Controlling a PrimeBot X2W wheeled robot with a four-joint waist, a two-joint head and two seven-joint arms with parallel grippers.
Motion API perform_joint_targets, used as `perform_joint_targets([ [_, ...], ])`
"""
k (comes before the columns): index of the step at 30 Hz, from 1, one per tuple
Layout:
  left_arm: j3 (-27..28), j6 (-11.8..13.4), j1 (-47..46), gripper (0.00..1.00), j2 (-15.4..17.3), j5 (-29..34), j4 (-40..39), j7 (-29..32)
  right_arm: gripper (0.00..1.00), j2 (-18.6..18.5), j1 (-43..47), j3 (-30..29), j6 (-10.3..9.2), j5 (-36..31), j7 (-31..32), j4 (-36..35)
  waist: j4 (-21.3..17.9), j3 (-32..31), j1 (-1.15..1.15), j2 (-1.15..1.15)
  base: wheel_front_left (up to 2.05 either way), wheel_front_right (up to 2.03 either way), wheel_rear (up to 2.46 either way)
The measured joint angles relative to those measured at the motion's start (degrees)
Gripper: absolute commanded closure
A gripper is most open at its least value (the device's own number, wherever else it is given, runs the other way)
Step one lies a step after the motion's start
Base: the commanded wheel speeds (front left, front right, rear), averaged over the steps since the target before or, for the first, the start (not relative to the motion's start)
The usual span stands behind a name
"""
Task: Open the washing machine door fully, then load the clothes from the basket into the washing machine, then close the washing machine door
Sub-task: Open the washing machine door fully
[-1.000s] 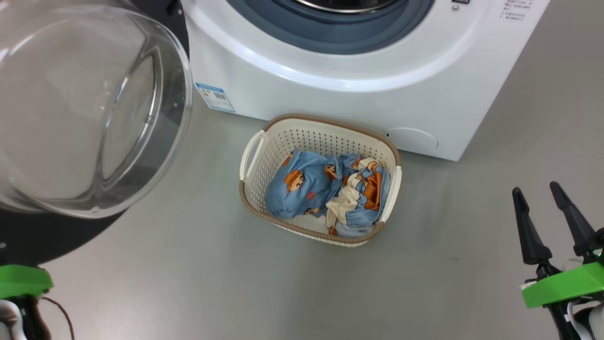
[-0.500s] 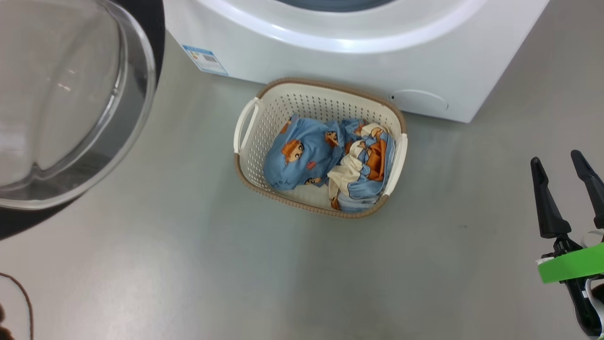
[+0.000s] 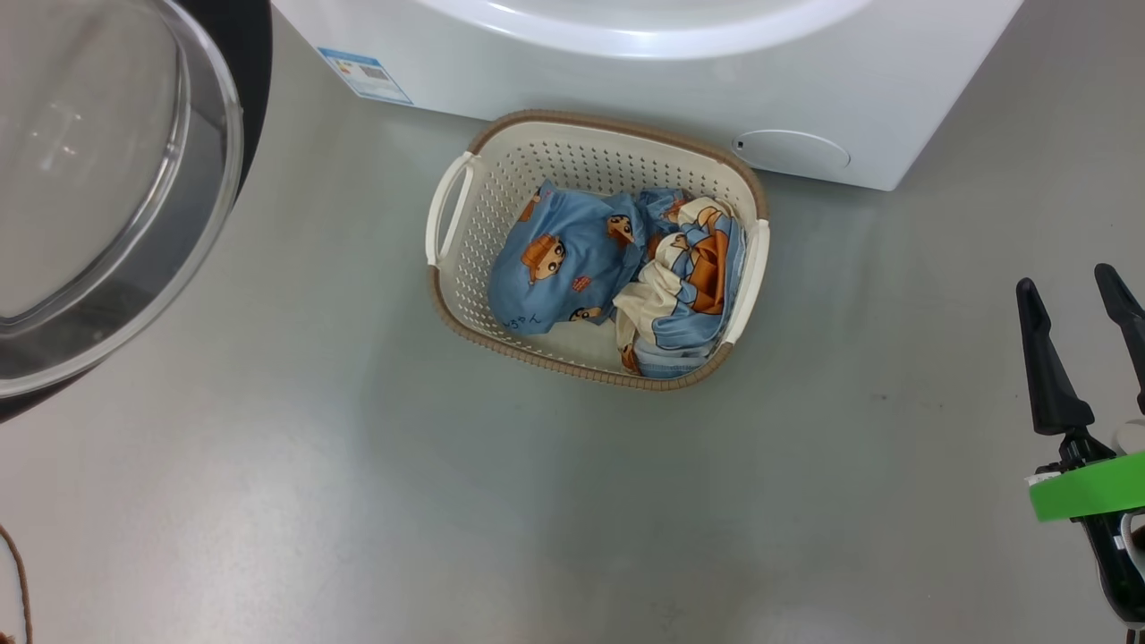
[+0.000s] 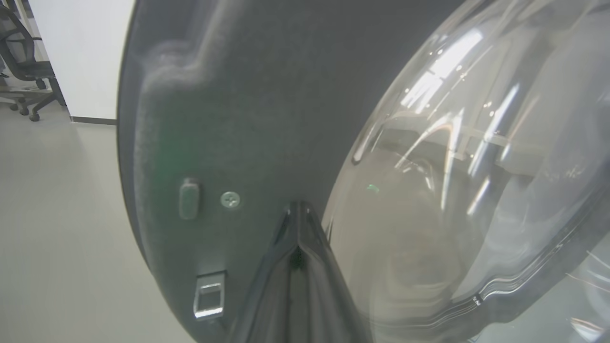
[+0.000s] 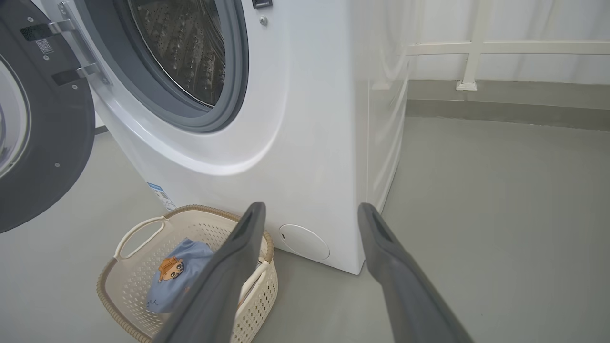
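The washing machine (image 3: 680, 80) stands at the top of the head view, and its steel drum (image 5: 186, 47) is open to the room. Its black door (image 3: 255, 54) is swung out to the left, glass bowl (image 3: 89, 161) bulging toward me. In front of the washer sits the basket (image 3: 590, 119), holding the light-blue clothes (image 3: 572, 259). My right gripper (image 3: 1064, 279) hangs open and empty at the lower right, well clear of the basket (image 5: 138, 281). My left gripper (image 4: 298, 209) is shut, its tips close to the door's dark inner face (image 4: 228, 95) beside the bowl.
Bare grey floor (image 3: 537, 492) surrounds the basket. A round filter cover (image 3: 792, 149) and a blue label (image 3: 365, 74) mark the washer's front. A brown cable (image 3: 13, 581) lies at the lower left. An office chair (image 4: 24, 62) and a white railing (image 5: 469, 47) stand farther off.
The head camera has tipped downward, so washer, basket and door slid up the picture. The left arm's green part has left the lower left corner. The right gripper stays open.
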Motion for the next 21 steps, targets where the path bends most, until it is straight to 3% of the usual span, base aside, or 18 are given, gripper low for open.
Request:
perform_joint_targets([
  [10, 1.6, -1.1, -0.6, 1.00, -0.1, 3.0, 0.7, 0.0, 0.00, 1.0, -0.7, 0.1, 0.00, 0.0, -0.1, 0.3, -0.2, -1.3, 0.00, 0.00, 0.00, 0.00, 0.00],
  [21, -2.2, -3.1, 6.0, 1.00, -2.9, 6.7, -3.6, 0.0, 0.00, 4.3, 0.8, 0.8, 0.00, 0.0, -0.2, 1.9, -0.4, -7.2, -0.01, 0.00, 0.00, 0.00, 0.00],
])
